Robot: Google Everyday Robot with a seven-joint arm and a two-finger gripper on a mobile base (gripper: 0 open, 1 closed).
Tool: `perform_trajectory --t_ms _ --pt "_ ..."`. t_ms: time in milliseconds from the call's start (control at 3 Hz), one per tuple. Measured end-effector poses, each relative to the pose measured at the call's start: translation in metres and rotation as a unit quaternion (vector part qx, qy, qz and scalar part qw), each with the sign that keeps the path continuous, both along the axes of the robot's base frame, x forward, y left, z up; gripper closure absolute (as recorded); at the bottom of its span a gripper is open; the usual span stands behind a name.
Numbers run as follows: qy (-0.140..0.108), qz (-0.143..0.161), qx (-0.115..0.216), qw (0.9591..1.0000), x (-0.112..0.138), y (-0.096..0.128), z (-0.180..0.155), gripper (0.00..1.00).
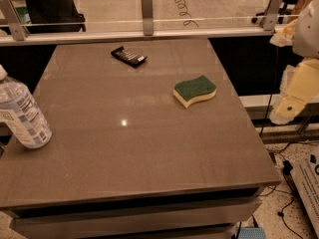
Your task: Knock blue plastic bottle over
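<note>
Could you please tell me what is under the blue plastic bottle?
Only the grey table, near its left edge; the blue plastic bottle stands upright on it. Its base covers the spot directly beneath. The gripper hangs beyond the table's right side.

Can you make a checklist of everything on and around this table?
Surface: brown table, smooth, one light glint.
Job's things: blue plastic bottle standing upright at the left edge.
Clutter: green sponge right of the middle; small black object near the back.
Grippers: gripper beyond the table's right side, far from the bottle.
Cables: black cables on the floor, right; coiled cord behind the glass.
Surroundings: glass barrier with metal posts.
</note>
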State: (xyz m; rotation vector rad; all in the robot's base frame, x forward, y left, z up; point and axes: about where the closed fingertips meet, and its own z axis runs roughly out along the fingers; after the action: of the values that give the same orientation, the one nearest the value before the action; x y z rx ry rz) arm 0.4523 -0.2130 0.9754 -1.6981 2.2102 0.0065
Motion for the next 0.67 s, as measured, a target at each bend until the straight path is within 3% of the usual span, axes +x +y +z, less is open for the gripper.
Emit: perform_trajectory --t_ms 333,667 --pt "0.006 -0.003 0.088 0.9961 0.008 0.030 -0.004 0.00" --pt "0.007 0.010 0.188 0.9821 0.005 0.089 -0.001 0.00"
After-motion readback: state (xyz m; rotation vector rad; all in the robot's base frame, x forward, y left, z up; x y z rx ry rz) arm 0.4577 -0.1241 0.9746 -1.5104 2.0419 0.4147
